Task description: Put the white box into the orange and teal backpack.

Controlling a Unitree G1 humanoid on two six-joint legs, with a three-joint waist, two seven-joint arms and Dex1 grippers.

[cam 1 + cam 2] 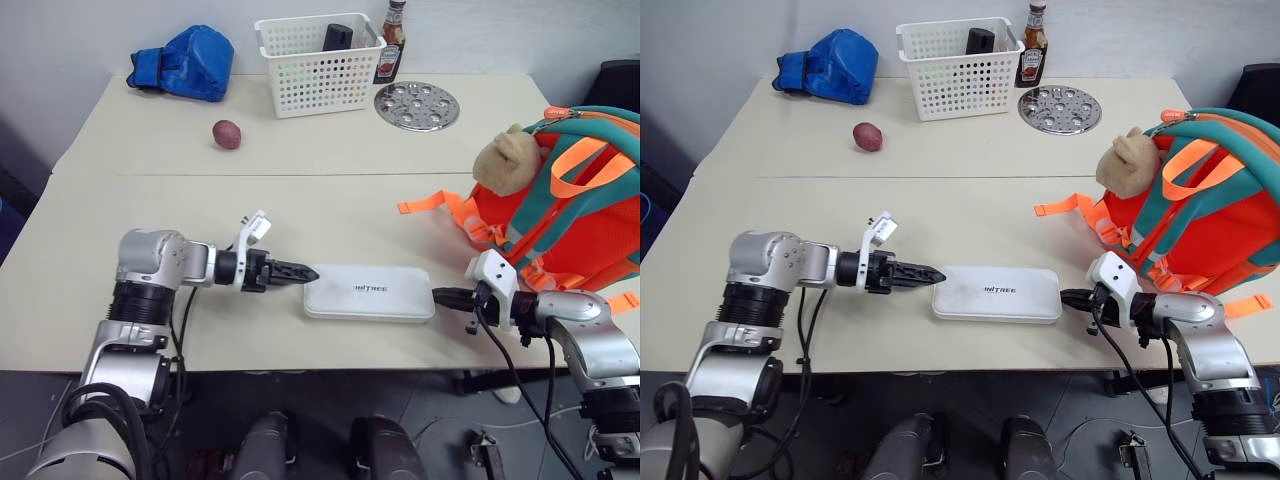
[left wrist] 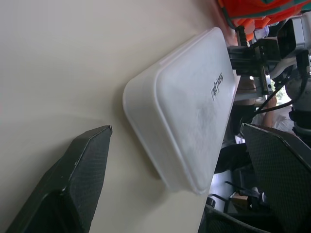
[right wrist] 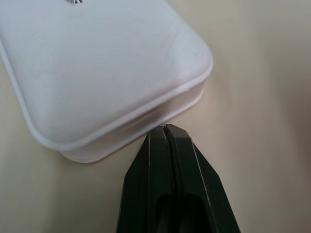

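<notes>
While the white box (image 1: 369, 293) lies flat on the table (image 1: 156, 208) near its front edge, a claw sits at each of its short ends. The left claw (image 1: 306, 272) points at the box's left end, its tips right at that end in the head views; from the left wrist view its two black fingers (image 2: 73, 184) stand wide apart, with the box's rounded end lying ahead in the gap between them and not gripped. The right claw (image 1: 440, 296) comes in from the opposite side, its fingers (image 3: 170, 165) pressed tightly together with nothing between them, and their joined tip meets the lower edge of the box's right end (whether it presses or merely touches, I cannot tell). The box's grey lettering faces up, between the two claws.

Just beyond the right claw, on the right part of the table, stands the orange and teal backpack (image 1: 580, 215), close to the box's right end but apart from it. A tan plush toy (image 1: 508, 158) hangs at the side of the backpack facing the box, and orange webbing straps (image 1: 435, 207) trail onto the table toward the box.

Well beyond both claws, across the table, sit a blue bag (image 1: 188, 62), a small reddish potato (image 1: 227, 133), a white perforated basket (image 1: 318, 64), a sauce bottle (image 1: 391, 42) and a round metal disc (image 1: 417, 105).
</notes>
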